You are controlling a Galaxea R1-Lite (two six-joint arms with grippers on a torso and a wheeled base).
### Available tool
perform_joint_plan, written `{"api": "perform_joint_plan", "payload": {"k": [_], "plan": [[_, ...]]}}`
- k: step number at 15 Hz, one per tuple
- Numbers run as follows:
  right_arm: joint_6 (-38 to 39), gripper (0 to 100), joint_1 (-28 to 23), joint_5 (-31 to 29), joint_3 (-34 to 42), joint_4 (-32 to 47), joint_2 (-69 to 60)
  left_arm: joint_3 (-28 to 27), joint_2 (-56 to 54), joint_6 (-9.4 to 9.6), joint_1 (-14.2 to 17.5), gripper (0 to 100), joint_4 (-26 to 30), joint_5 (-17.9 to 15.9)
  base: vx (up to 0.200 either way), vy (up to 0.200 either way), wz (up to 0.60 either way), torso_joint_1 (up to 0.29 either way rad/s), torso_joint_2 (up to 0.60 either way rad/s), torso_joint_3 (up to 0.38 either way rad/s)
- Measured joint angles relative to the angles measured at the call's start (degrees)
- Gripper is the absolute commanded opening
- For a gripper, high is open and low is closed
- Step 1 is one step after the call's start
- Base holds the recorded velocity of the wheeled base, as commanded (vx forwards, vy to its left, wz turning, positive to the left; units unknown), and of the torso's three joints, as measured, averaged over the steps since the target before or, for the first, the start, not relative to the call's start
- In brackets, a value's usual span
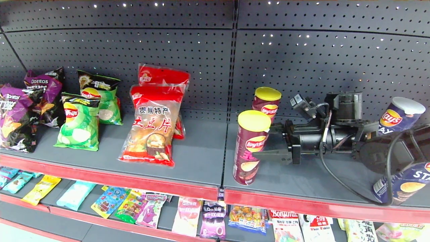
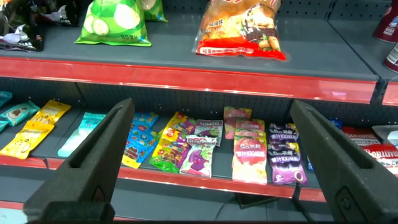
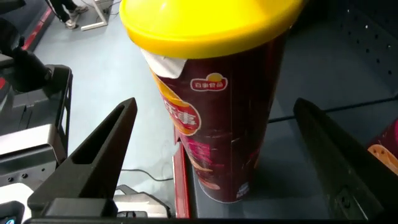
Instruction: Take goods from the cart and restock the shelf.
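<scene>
A maroon chips can (image 1: 250, 148) with a yellow lid stands upright near the front edge of the grey shelf (image 1: 198, 158). My right gripper (image 1: 271, 143) comes in from the right at mid-height of this can. In the right wrist view the maroon can (image 3: 217, 118) stands between the spread fingers (image 3: 99, 155) with gaps on both sides, so the right gripper (image 3: 214, 106) is open. My left gripper (image 2: 211, 106) is open and empty, held in front of the lower shelf of candy packs (image 2: 249, 149).
A second maroon can (image 1: 267, 102) stands behind the first. Two blue cans (image 1: 399, 116) (image 1: 403, 185) are at the right by my arm. Red potato-chip bags (image 1: 153, 131), green bags (image 1: 80, 122) and purple bags (image 1: 20, 107) fill the left. Bare shelf lies between the bags and the cans.
</scene>
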Motion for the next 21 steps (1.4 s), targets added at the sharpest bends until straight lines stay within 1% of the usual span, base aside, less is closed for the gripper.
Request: {"api": "perform_joint_plan", "payload": {"k": [6,7,15,18,21], "plan": [[-0.1,100,1.7,-0.1,-1.8,0.0,1.4,0.0,0.0,0.00,0.0,100,0.0,0.0,0.000,0.000,0.00,0.000,0.00,0.000],[-0.3,0,1.8,-0.1,-1.9,0.0,1.5,0.0,0.0,0.01,0.0,100,0.0,0.0,0.000,0.000,0.00,0.000,0.00,0.000],[-0.5,0,2.8,-1.2,-1.7,-1.3,1.6,0.0,0.0,0.00,0.0,100,0.0,0.0,0.000,0.000,0.00,0.000,0.00,0.000],[-0.2,0,2.7,-5.1,0.1,-1.3,-0.7,0.0,0.0,0.00,0.0,100,0.0,0.0,0.000,0.000,0.00,0.000,0.00,0.000],[-0.2,0,2.3,-10.3,4.1,-1.5,-5.1,0.0,0.0,0.00,0.0,100,0.0,0.0,0.000,0.000,0.00,0.000,0.00,0.000]]}}
